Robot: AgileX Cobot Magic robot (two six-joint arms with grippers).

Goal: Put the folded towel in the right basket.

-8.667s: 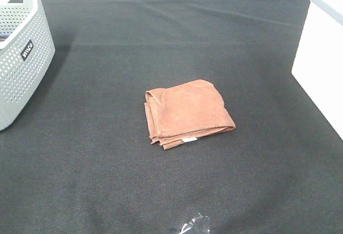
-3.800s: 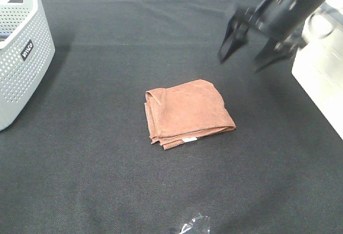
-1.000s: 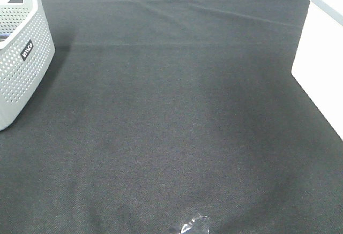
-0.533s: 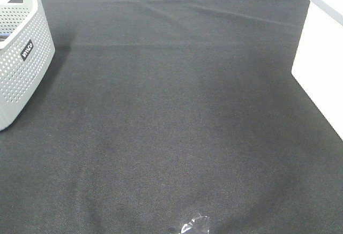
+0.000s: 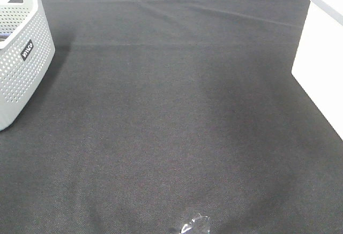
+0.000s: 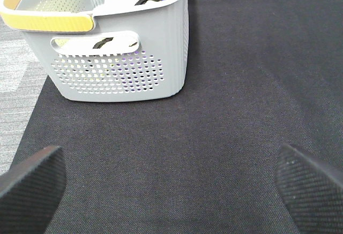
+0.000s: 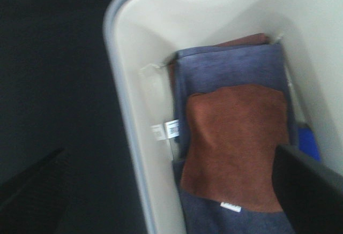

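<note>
The folded brown towel [image 7: 236, 143] lies flat inside the white right basket [image 7: 134, 100], on top of a blue-grey towel [image 7: 230, 65]. My right gripper [image 7: 169, 191] hovers over the basket's near wall, open and empty, with one finger outside the basket and one over its inside. In the exterior high view the right basket [image 5: 321, 68] shows only as a white wall at the right edge, the towel is hidden, and neither arm is in view. My left gripper [image 6: 171, 188] is open and empty above the black cloth.
A grey perforated basket [image 5: 21, 52] stands at the left edge; the left wrist view shows it [image 6: 123, 68] holding blue and black items. A small scrap of clear plastic [image 5: 193, 226] lies at the table's front edge. Black cloth [image 5: 171, 111] covers the table.
The brown towel that lay mid-table is gone from there and now lies in the right basket. The right arm has left the exterior view. Nothing changed in the last second.
</note>
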